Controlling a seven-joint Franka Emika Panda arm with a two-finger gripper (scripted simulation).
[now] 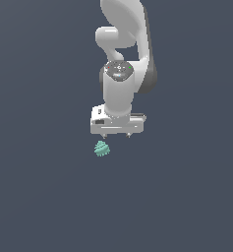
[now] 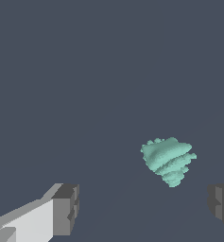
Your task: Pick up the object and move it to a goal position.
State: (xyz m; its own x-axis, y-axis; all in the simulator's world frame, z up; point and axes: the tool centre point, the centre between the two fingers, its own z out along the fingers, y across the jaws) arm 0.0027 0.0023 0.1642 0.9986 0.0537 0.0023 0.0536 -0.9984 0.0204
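Observation:
The object (image 1: 101,148) is a small mint-green ridged cone lying on the dark floor, just below and toward the exterior view's left of the hand. In the wrist view the object (image 2: 168,160) lies ahead of the fingers, nearer the dark right fingertip (image 2: 220,205) than the left fingertip (image 2: 66,208). My gripper (image 1: 115,135) hangs pointing down above the floor, and the gripper (image 2: 144,208) is open wide with nothing between its fingers. It is apart from the object.
The white arm (image 1: 120,59) rises behind the hand toward the top of the exterior view. Plain dark grey floor (image 1: 49,197) surrounds everything, and no goal marker shows.

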